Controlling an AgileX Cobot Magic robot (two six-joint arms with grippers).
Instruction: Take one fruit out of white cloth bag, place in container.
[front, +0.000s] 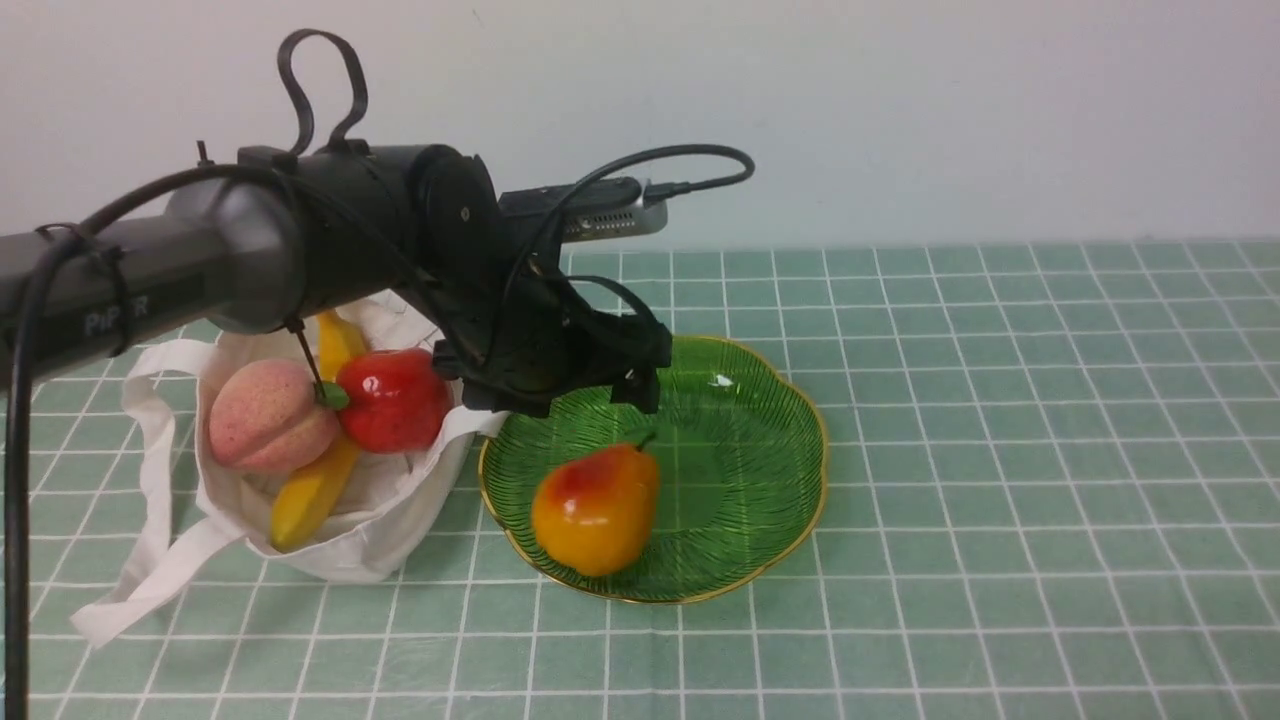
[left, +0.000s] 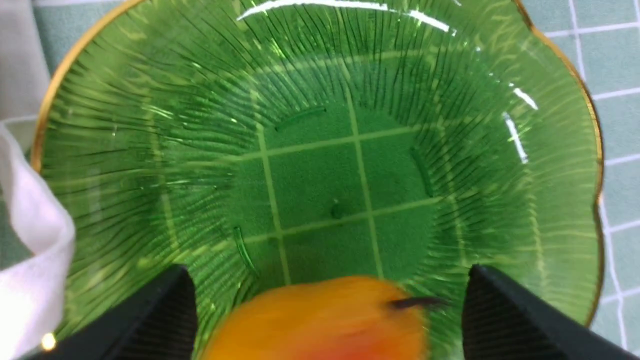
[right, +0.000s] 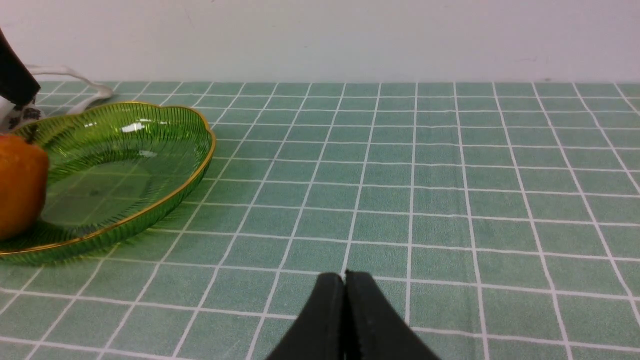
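The orange-yellow fruit (front: 595, 510) with a red blush and dark stem lies in the green glass container (front: 780, 440), on its near left side. My left gripper (front: 570, 395) hovers just above the fruit, open, with nothing held. In the left wrist view its black fingers (left: 500, 310) stand wide on either side of the blurred fruit (left: 320, 320), apart from it, over the container (left: 450, 150). The white cloth bag (front: 350, 545) lies left of the container, touching its rim. My right gripper (right: 344, 274) is shut and empty, low over the tablecloth right of the container (right: 150, 150).
Inside the bag lie a pink peach (front: 270, 415), a red apple (front: 395, 400) and a banana (front: 310, 490). Long bag straps (front: 150, 580) trail toward the front left. A green checked cloth (front: 1000, 500) covers the table; a pale wall stands behind.
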